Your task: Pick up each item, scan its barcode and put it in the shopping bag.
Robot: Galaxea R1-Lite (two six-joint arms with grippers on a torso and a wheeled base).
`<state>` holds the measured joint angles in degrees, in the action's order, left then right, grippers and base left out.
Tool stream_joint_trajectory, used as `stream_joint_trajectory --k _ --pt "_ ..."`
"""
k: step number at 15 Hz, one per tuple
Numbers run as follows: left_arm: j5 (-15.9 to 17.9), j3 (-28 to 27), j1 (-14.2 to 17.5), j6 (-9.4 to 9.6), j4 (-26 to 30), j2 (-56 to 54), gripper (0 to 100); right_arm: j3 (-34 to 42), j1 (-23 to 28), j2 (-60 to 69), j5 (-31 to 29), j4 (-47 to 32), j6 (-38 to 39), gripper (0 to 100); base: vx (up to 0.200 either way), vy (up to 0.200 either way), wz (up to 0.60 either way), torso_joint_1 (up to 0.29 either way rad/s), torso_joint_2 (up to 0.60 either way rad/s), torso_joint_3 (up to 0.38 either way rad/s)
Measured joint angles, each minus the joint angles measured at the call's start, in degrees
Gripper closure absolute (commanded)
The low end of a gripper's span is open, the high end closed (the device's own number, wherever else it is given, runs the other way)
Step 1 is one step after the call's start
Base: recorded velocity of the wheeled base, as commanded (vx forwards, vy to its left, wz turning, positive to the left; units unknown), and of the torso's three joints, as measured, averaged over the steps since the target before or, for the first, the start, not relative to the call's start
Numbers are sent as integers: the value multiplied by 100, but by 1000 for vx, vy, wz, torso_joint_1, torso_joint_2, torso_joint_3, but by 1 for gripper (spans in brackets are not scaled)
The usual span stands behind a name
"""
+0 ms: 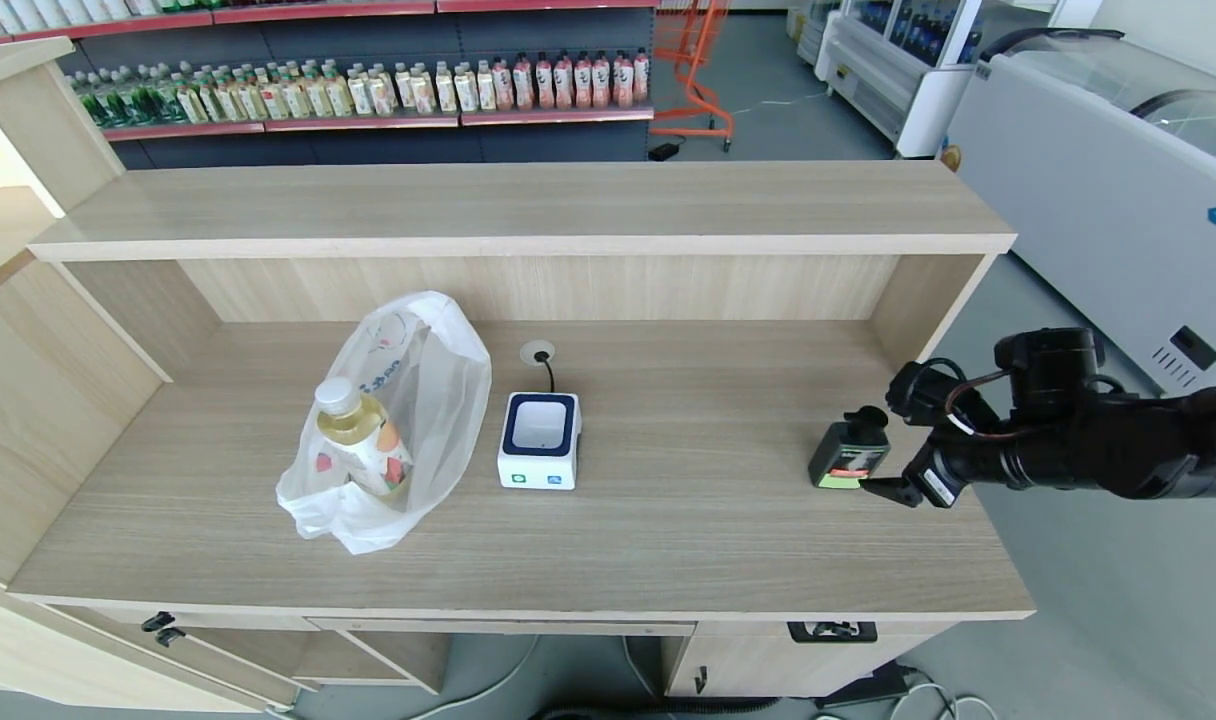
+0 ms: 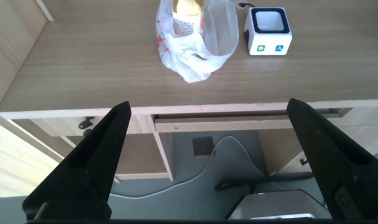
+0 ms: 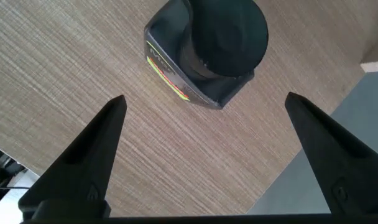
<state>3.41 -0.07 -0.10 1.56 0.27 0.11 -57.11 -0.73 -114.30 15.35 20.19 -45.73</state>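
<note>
Grasp preparation: the right gripper [image 3: 206, 102] has its fingers spread wide and holds nothing. It sits just beside the small dark bottle [image 1: 848, 455], which stands upright near the right end of the worktop [image 1: 688, 500]. The bottle is ahead of the fingertips, not yet between them. Advance until its body is centred between the fingers, then close. Leave the label exposed for the scanner [image 1: 539, 440], and avoid nudging the bottle toward the edge. The left gripper [image 2: 209, 107], also wide and empty, hangs off the worktop's front, near the shopping bag [image 1: 438, 360].
</note>
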Motion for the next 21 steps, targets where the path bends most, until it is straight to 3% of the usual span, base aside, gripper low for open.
stream_joint_trajectory --k 8,9,17,21 --pt "2 -2 0 -1 0 -1 0 -667 -485 -607 0 6 -9 0 0 0 0 0 0 0" --pt "2 -2 0 -4 0 -1 0 -713 -508 -662 -5 15 -11 100 0 0 0 0 0 0" --pt "2 2 0 -1 0 -1 0 -724 -538 -792 -5 17 29 100 0 0 0 0 0 0" --pt "2 0 0 -1 0 -1 0 -344 -513 -100 0 132 104 100 0 0 0 0 0 0"
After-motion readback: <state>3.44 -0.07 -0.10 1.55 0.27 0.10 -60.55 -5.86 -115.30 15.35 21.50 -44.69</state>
